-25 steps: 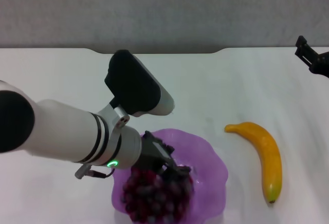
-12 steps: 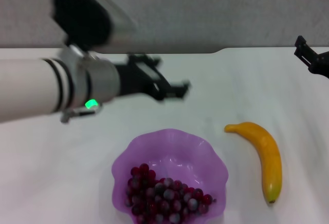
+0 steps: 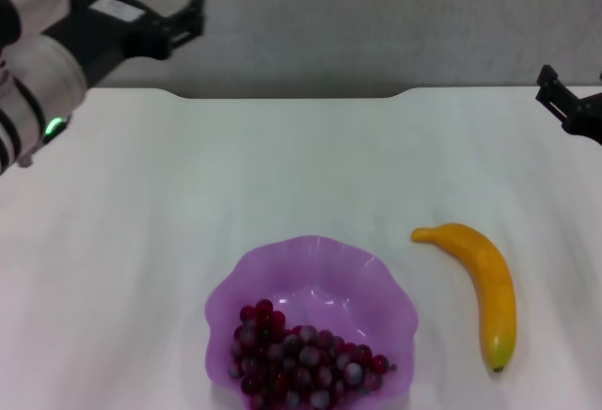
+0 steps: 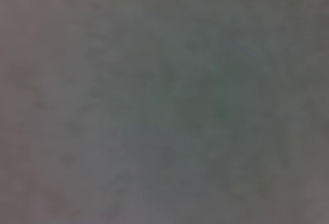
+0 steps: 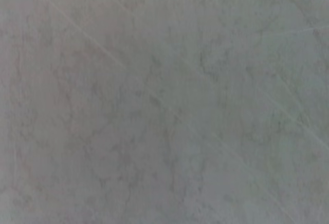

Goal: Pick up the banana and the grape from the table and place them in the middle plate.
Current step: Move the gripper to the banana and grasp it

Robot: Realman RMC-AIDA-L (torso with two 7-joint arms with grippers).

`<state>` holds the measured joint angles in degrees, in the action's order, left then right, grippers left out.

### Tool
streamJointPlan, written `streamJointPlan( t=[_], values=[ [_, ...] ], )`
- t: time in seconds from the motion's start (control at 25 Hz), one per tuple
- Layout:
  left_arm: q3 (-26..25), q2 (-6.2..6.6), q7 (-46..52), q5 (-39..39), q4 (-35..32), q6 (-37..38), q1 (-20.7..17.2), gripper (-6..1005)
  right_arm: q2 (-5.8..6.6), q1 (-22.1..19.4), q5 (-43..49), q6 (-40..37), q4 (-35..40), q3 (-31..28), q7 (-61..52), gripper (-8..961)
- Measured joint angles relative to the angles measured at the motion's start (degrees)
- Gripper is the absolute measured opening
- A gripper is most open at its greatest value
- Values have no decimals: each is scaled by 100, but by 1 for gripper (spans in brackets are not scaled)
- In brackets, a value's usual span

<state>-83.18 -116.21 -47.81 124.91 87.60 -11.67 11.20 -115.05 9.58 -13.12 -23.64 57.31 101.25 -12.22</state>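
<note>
1. The grape point(image 3: 306, 361) bunch lies in the middle plate point(image 3: 376, 283), heaped toward its near side; the plate's near rim and the bottom of the bunch are cut off by the edge of the head view.
2. The banana point(image 3: 482, 283) lies on the desk point(image 3: 282, 165) just to the right of the plate, apart from it, its dark greenish tip pointing to the near side and its stem end toward the plate.
3. The left end effector point(image 3: 155, 6) is raised at the far left, above the desk's far edge. Its dark fingers stand apart with nothing between them, so it is released. Much of that arm runs out of the frame at the left.
4. The right end effector point(image 3: 564, 100) shows only as a dark piece at the far right edge, mostly cut off; whether it is released or clenched I cannot tell.
5. The left wrist view is a blurred grey field with nothing to make out.
6. The right wrist view shows only a pale, faintly mottled surface.
</note>
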Motion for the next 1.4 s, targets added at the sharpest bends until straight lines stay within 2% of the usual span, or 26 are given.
streamJointPlan(
  t=[0.24, 0.4, 0.56, 0.64, 0.96, 1.4],
  values=[
    [-116, 7, -57, -59, -1361, 1253, 309, 883, 0, 1, -2, 0, 0, 25, 0, 868],
    [-384, 41, 199, -315, -2061, 1393, 531, 882, 0, 6, -13, 0, -1, 33, 4, 867],
    [-436, 175, 349, -798, -2539, 1242, 739, 882, -4, 8, -18, 0, -7, 17, 4, 867],
    [-446, 191, 351, -926, -2696, 1224, 810, 882, -6, 8, -20, 0, -9, 2, 3, 867],
    [-475, 200, 335, -1016, -2800, 1240, 823, 881, -17, -48, -30, 98, -15, 179, 2, 867],
    [-504, 189, 184, -960, -2580, 1244, 582, 878, -17, 133, -34, 1160, -79, 817, -285, 866]
  ],
)
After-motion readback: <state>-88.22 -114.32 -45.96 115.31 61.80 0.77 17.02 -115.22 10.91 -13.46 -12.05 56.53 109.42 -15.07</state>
